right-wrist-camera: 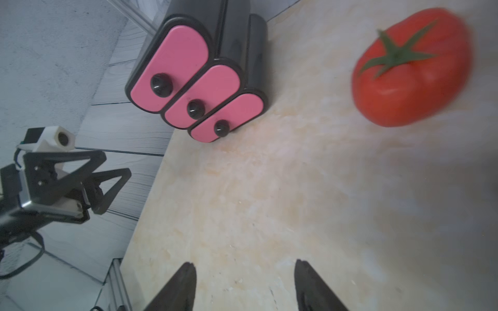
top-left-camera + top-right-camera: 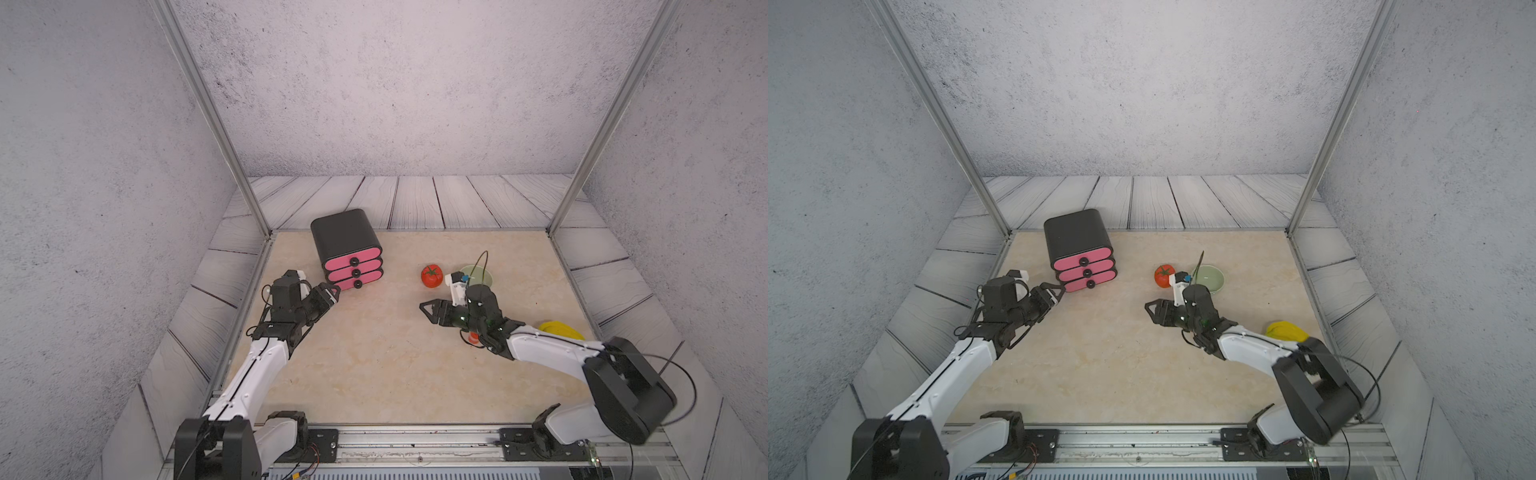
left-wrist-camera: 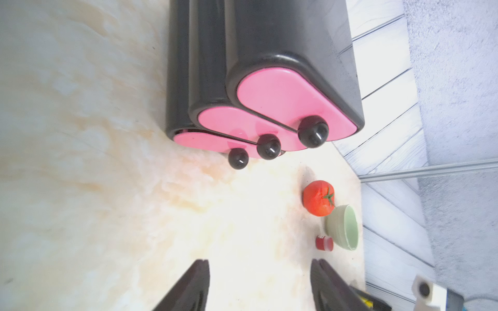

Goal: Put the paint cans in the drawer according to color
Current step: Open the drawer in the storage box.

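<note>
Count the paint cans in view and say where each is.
1. A red paint can stands on the table beneath the right arm, nearer the robot than the green bowl. Others may be hidden behind the arms or in the drawers.

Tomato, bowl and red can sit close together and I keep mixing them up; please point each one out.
Tomato (image 2: 432,280): in a top view, on its red body below the stem.
Bowl (image 3: 335,224): left wrist view, on its outer wall.
Red can (image 3: 322,243): left wrist view, on its red side.

Tomato, green bowl, yellow object.
</note>
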`<state>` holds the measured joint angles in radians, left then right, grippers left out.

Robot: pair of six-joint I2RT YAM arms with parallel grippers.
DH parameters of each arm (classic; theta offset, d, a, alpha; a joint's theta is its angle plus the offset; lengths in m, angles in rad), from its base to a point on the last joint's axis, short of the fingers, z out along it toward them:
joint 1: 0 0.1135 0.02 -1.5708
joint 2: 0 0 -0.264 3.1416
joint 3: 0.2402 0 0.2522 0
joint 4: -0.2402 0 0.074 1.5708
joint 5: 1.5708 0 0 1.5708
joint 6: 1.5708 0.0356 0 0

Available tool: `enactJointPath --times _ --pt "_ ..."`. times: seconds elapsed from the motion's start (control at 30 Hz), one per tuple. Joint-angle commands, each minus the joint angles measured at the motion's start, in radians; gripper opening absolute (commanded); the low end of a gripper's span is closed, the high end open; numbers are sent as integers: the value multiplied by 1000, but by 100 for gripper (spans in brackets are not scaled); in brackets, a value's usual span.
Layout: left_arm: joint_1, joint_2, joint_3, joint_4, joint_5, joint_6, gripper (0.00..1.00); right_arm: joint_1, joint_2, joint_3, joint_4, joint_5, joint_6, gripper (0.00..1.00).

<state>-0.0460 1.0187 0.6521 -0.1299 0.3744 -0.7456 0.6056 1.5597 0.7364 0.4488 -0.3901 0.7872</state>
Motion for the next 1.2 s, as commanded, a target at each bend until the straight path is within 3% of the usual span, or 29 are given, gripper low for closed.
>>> enactJointPath --times 0.0,0.1,0.23,0.4,0.53,1.17 --pt "6 -122 1 -236 -111 205 78 5 212 133 174 -214 205 56" --pt "4 -168 20 -290 -114 268 83 18 359 235 239 -186 307 55" --pt "-2 -195 13 -337 -135 269 87 53 488 403 139 -97 331 54" --pt "-19 -195 -11 -392 -354 200 99 90 637 530 204 -13 450 55" --pt "-36 -172 18 -414 -462 238 99 119 718 650 137 16 466 54" --pt "-129 -160 90 -491 -601 310 98 192 937 925 69 214 639 52"
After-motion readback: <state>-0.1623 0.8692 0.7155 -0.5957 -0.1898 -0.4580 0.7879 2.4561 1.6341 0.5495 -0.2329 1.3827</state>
